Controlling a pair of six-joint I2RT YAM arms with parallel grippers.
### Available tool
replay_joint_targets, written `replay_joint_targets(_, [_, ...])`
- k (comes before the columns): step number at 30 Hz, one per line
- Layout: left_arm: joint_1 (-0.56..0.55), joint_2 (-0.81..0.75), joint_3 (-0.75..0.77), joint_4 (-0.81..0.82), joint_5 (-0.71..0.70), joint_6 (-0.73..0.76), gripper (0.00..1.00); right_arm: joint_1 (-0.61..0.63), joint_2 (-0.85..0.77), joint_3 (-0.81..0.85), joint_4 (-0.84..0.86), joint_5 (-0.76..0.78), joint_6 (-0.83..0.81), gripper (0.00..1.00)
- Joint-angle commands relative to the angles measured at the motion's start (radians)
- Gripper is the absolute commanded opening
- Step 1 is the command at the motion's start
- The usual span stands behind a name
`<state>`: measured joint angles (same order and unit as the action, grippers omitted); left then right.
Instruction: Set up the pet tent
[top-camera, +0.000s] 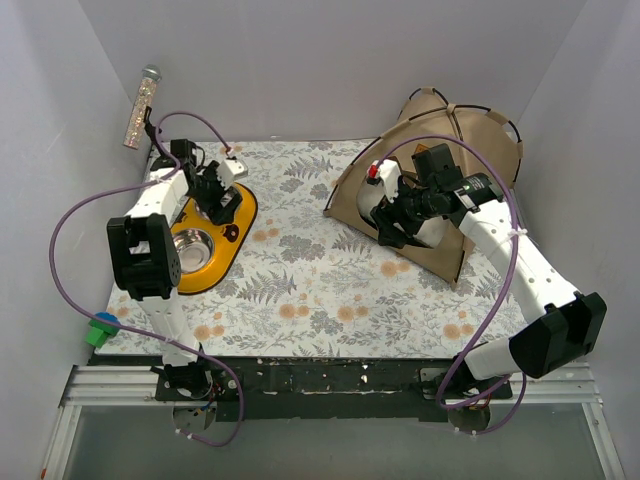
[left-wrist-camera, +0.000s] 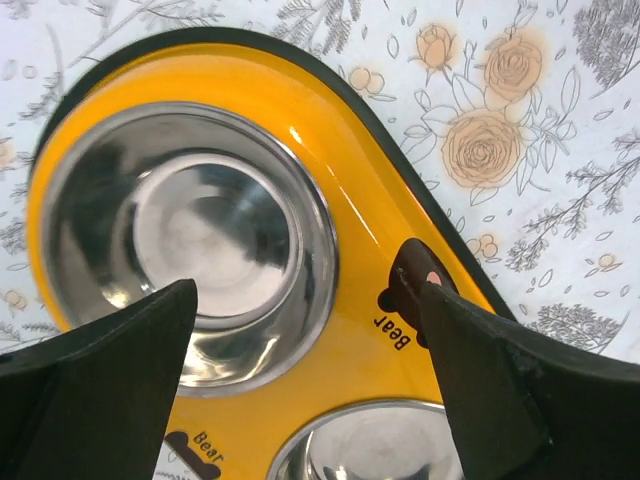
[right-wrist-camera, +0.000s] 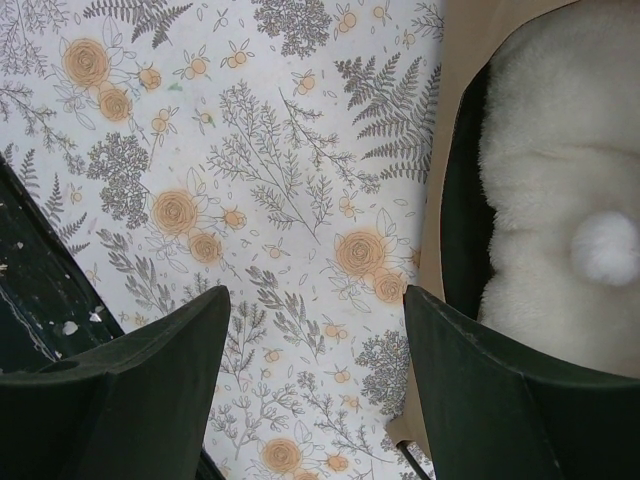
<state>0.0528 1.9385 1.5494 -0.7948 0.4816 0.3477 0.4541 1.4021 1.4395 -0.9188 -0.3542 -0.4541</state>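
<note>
The pet tent (top-camera: 480, 135) is standing in the upper right of the top view on the floral surface (top-camera: 320, 280), with a fluffy cream cushion (right-wrist-camera: 560, 150) and a white pom-pom (right-wrist-camera: 605, 247) showing in its dark-lined doorway. The right tool (right-wrist-camera: 318, 300) is hovering open and empty just in front of that doorway. At the left of the top view, the left tool (left-wrist-camera: 308, 300) is hanging open, gripping nothing, over the yellow bowl stand (left-wrist-camera: 350, 150) and its steel bowl (left-wrist-camera: 190, 240).
</note>
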Motion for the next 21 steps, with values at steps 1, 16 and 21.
replay_joint_targets(1, [-0.001,-0.110,0.177,-0.092,0.089,-0.076,0.98,0.005,-0.025,0.024,0.005,-0.009,0.005,0.78])
replay_joint_targets(16, [-0.001,-0.090,0.631,-0.273,-0.064,-0.927,0.98,-0.003,-0.141,0.012,0.170,0.087,0.083,0.79])
replay_joint_targets(21, [0.001,-0.219,0.401,-0.192,-0.069,-1.075,0.98,-0.069,-0.256,-0.094,0.250,0.135,0.247,0.80])
